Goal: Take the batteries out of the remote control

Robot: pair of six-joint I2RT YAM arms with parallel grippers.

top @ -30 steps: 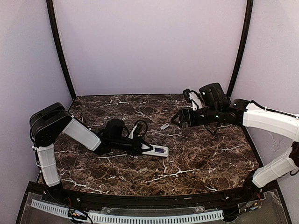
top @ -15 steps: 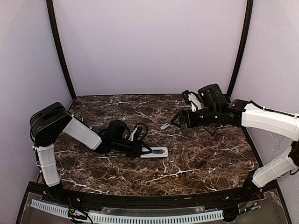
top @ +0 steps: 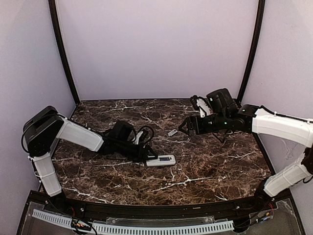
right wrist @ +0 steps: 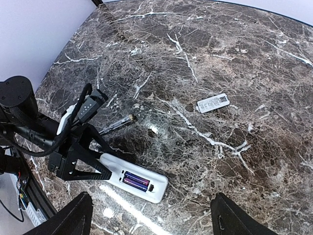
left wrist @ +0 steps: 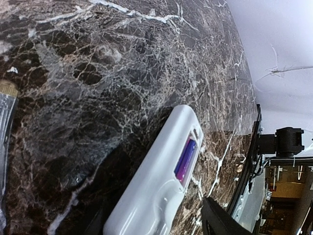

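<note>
tabletop (top: 210, 166) is a dark brown marble look with white veins all over, a bit glossy. behind it there's a plain pale lavender back wall (top: 156, 49), same colour on the left wall (top: 24, 58) and right wall (top: 288, 63). two thin black poles (top: 64, 54) run up the back corners, leaning a little. the near edge has a black rim (top: 161, 209) and a white slotted strip (top: 146, 228). light is soft and even. past the table edge, the left wrist view shows a warm-lit blurry area (left wrist: 288, 196), can't tell what it is.
</note>
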